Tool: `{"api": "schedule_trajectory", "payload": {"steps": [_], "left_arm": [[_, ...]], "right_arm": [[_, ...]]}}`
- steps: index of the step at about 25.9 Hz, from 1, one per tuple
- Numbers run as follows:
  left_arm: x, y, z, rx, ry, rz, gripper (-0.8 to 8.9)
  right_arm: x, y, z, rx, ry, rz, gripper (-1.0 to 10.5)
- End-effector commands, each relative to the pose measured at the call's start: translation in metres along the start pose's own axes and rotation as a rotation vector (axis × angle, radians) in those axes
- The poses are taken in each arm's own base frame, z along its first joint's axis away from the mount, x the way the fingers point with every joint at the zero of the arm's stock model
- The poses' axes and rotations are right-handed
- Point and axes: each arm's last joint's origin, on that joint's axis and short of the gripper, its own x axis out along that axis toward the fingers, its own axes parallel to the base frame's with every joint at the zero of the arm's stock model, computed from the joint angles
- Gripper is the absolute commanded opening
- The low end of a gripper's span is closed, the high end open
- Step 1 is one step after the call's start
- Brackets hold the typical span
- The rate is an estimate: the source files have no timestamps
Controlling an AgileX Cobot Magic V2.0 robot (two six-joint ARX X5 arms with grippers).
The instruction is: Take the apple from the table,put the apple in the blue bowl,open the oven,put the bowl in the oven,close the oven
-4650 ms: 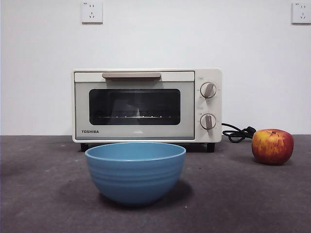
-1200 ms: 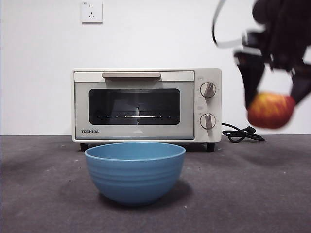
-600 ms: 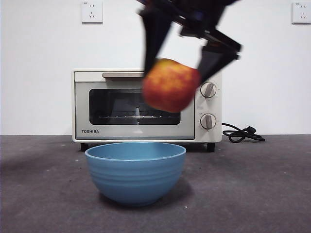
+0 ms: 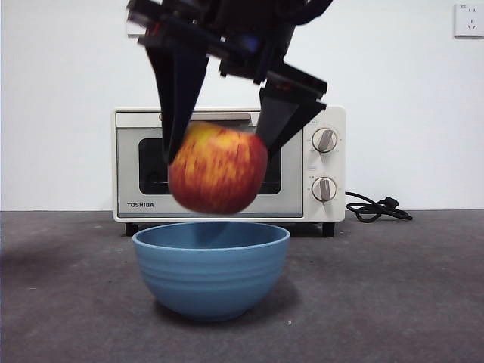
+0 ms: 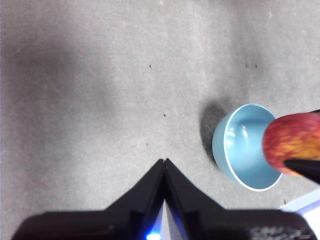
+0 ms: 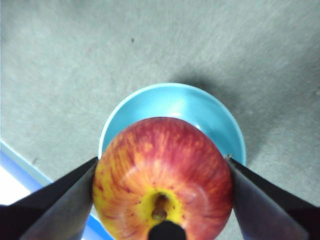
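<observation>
My right gripper (image 4: 219, 147) (image 6: 161, 172) is shut on the red and yellow apple (image 4: 218, 168) (image 6: 162, 177) and holds it in the air just above the blue bowl (image 4: 211, 266) (image 6: 172, 102). The bowl stands on the dark grey table (image 4: 393, 302) in front of the cream-white oven (image 4: 310, 197), whose door is shut. In the left wrist view the bowl (image 5: 240, 147) and the apple (image 5: 290, 142) show off to one side. My left gripper (image 5: 164, 162) hangs shut over bare table, away from the bowl.
A black cord (image 4: 378, 208) lies on the table to the right of the oven. White wall sockets (image 4: 469, 19) sit high on the back wall. A pale blue-edged strip (image 6: 30, 175) shows beside the bowl in the right wrist view.
The apple was lifted from the table's right side by my right gripper. It has travelled left, and now hangs right over the bowl.
</observation>
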Motion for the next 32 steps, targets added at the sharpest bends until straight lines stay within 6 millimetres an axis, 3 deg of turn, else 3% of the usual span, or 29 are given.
{"api": "schedule_trajectory", "payload": {"steps": [1, 10, 25, 26, 31, 32], "left_arm": [[0.000, -0.001, 0.000, 0.025, -0.002, 0.000, -0.04], [0.000, -0.001, 0.000, 0.039, -0.001, 0.001, -0.04], [0.000, -0.001, 0.001, 0.046, -0.006, 0.000, -0.04], [0.000, -0.001, 0.001, 0.047, -0.006, 0.000, -0.04], [0.000, -0.001, 0.001, 0.047, -0.003, 0.000, -0.04], [0.000, -0.001, 0.001, 0.047, -0.003, 0.000, -0.04]], "right_arm": [[0.014, 0.001, 0.001, 0.010, 0.023, -0.006, 0.0], [0.044, 0.001, 0.003, 0.007, 0.066, -0.018, 0.0], [0.047, 0.001, 0.004, -0.022, 0.061, -0.012, 0.1], [0.047, 0.001, 0.004, -0.022, 0.066, -0.014, 0.3], [0.047, 0.000, 0.002, 0.004, 0.089, -0.021, 5.4], [0.047, 0.000, 0.001, 0.004, 0.094, -0.022, 5.7]]}}
